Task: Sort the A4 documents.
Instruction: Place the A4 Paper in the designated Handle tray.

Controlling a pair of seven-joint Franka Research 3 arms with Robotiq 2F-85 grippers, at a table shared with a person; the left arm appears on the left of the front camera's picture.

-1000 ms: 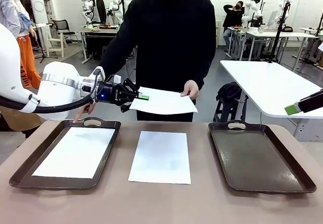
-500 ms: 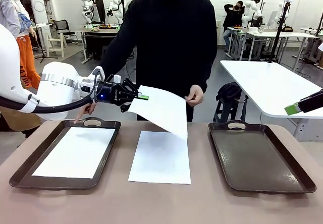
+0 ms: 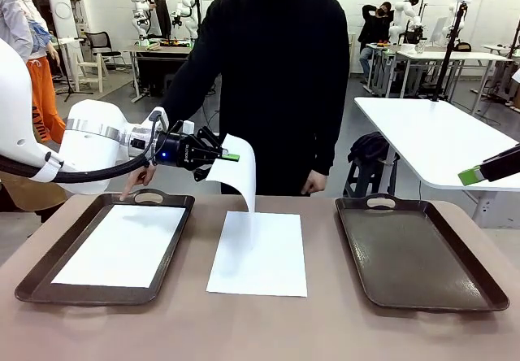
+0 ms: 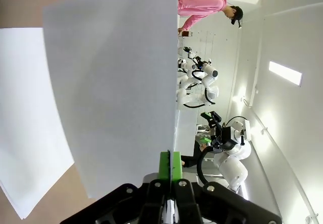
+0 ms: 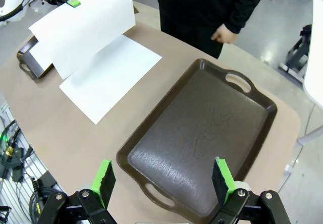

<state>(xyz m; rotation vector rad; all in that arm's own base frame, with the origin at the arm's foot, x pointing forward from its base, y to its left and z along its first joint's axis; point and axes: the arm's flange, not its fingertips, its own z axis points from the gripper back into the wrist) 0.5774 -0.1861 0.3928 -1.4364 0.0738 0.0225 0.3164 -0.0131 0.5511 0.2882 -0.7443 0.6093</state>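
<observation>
My left gripper [image 3: 231, 157] is shut on the edge of a white A4 sheet [image 3: 240, 174], which droops from it above the table's far edge. In the left wrist view the green pads [image 4: 170, 164] pinch that sheet's [image 4: 116, 77] edge. A second sheet [image 3: 260, 253] lies flat mid-table, and a third [image 3: 122, 245] lies in the left tray [image 3: 81, 294]. At the picture's right edge my right gripper [image 3: 471, 176] hovers open. In its own view the right gripper [image 5: 164, 179] has its fingers spread above the bare right tray [image 5: 202, 128].
A person stands at the far side, one hand [image 3: 313, 184] hanging by their side, the other hand [image 3: 134, 184] resting near the left tray's handle. The dark right tray [image 3: 414, 255] has nothing in it. Bare tabletop runs along the near edge.
The person let go of the sheet and lowered that hand. The sheet's free end swung down and now hangs from my left gripper. Neither arm has moved.
</observation>
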